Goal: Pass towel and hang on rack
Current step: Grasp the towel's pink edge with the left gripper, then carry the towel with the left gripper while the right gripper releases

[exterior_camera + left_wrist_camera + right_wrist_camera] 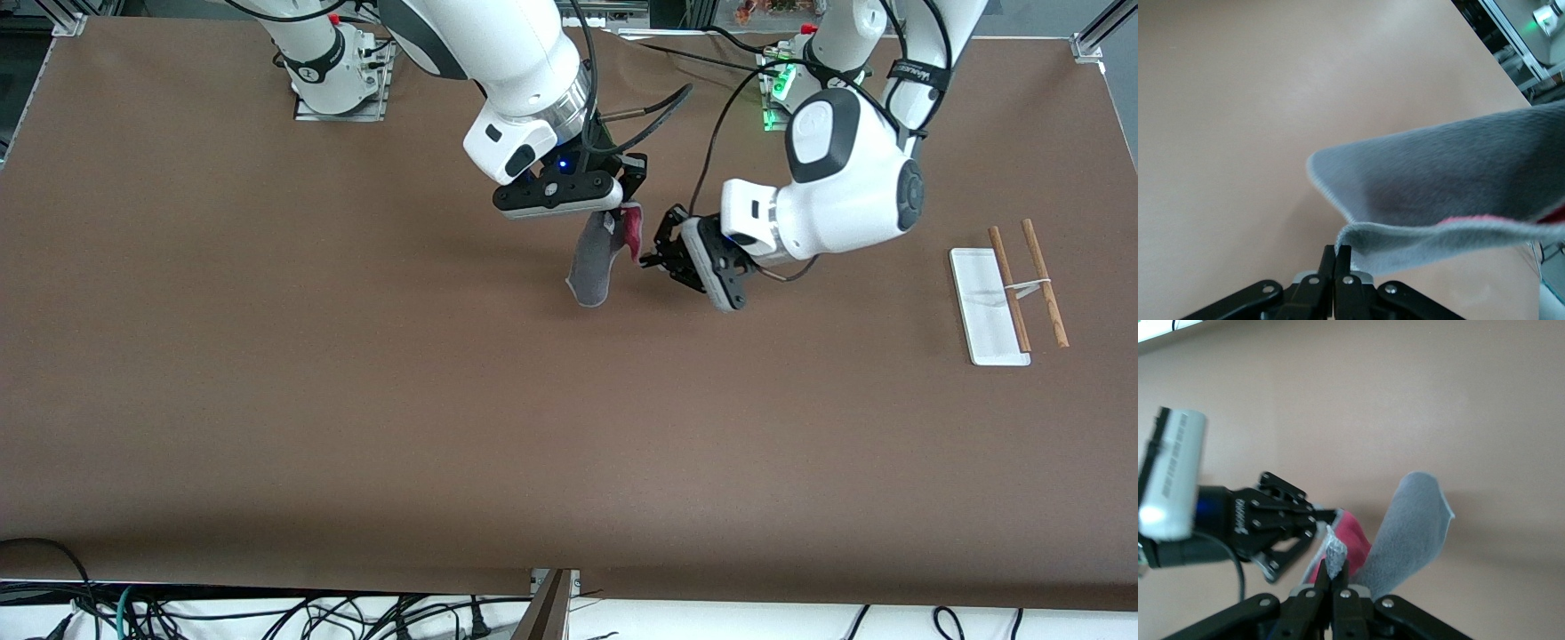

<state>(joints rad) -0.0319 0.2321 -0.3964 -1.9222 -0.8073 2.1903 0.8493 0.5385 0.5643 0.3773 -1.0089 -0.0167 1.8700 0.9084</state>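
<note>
The towel [591, 262] hangs in the air over the middle of the table, grey side out, with a pink-red fold showing. My right gripper [613, 220] is shut on its top, and a bunch of cloth sticks out between the fingertips [1336, 568]. My left gripper [647, 260] comes in slanting down beside the towel and is shut on its pale hem [1337, 252]. The right wrist view shows the left gripper [1328, 517] touching the pink part of the towel [1411, 527]. The grey towel [1438, 173] fills much of the left wrist view. The rack [987, 307] lies on the table out to the left arm's side.
The rack's two brown rods [1045, 280] run side by side over and beside its white base. The brown table [356, 400] stretches wide toward the front camera. Cables hang beneath the table's front edge [267, 613].
</note>
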